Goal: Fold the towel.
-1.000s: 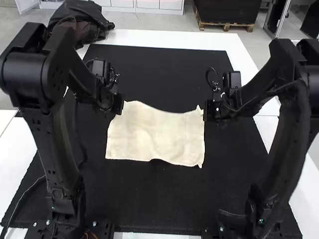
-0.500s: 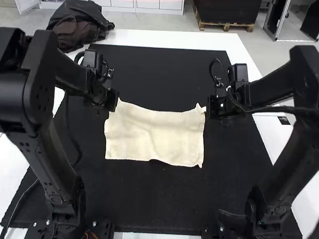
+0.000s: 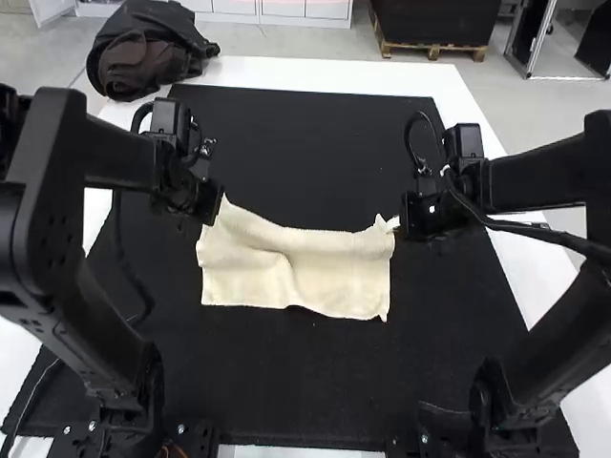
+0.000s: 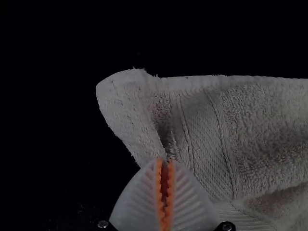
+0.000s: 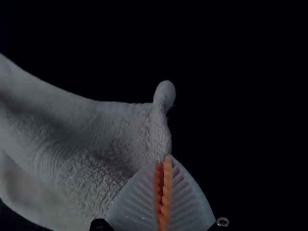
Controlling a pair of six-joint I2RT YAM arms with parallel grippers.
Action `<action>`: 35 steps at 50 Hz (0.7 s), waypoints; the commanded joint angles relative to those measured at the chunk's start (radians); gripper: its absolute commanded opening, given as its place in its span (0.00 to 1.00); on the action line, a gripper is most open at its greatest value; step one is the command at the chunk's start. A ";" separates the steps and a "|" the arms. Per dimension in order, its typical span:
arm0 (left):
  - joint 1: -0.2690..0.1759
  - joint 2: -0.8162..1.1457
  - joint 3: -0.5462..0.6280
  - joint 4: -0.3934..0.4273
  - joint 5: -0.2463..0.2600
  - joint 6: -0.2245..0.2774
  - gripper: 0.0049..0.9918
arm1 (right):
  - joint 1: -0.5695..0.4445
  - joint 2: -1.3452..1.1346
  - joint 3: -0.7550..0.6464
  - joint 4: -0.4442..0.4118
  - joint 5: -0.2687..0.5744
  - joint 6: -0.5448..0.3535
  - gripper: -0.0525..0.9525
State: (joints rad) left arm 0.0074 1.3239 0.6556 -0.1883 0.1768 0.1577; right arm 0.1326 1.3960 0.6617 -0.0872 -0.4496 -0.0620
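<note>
In the high view the cream towel (image 3: 296, 272) lies spread over the dark mat, its far edge raised and sagging between the arms. The left gripper (image 3: 218, 212) is at its far left corner, the right gripper (image 3: 401, 221) at its far right corner. The left wrist view has the left gripper (image 4: 165, 163) shut on a pinch of the towel (image 4: 192, 125) near that corner. In the right wrist view, the towel (image 5: 91, 144) runs up to the right gripper (image 5: 163, 161), which is shut on its edge beside a small rounded corner.
A black mat (image 3: 305, 143) covers most of the white table (image 3: 334, 74). A dark bag or jacket (image 3: 148, 52) is heaped at the table's far left corner. Cables loop beside both arms.
The far edge of the towel has drawn nearer the arms' bases in its middle, with deeper folds. The left gripper has shifted slightly left, the right slightly right; both arms' upper parts have swung outward.
</note>
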 commanded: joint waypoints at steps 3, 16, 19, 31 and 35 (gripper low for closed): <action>0.017 -0.043 -0.030 0.001 -0.043 0.057 0.02 | -0.022 -0.045 -0.008 -0.029 -0.023 -0.048 0.03; 0.077 -0.077 -0.085 0.013 -0.056 0.120 0.02 | -0.041 -0.077 -0.062 -0.068 -0.023 -0.088 0.03; 0.080 -0.091 -0.096 0.009 -0.057 0.138 0.02 | -0.041 -0.084 -0.070 -0.075 -0.023 -0.094 0.03; 0.071 -0.138 -0.134 0.004 -0.059 0.160 0.02 | -0.031 -0.086 -0.094 -0.114 -0.024 -0.113 0.03; 0.071 -0.152 -0.137 -0.010 -0.060 0.161 0.02 | -0.030 -0.092 -0.096 -0.128 -0.024 -0.124 0.03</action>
State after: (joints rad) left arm 0.0616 1.2026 0.5213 -0.1944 0.1616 0.2951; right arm 0.1089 1.3327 0.5739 -0.2012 -0.4969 -0.1505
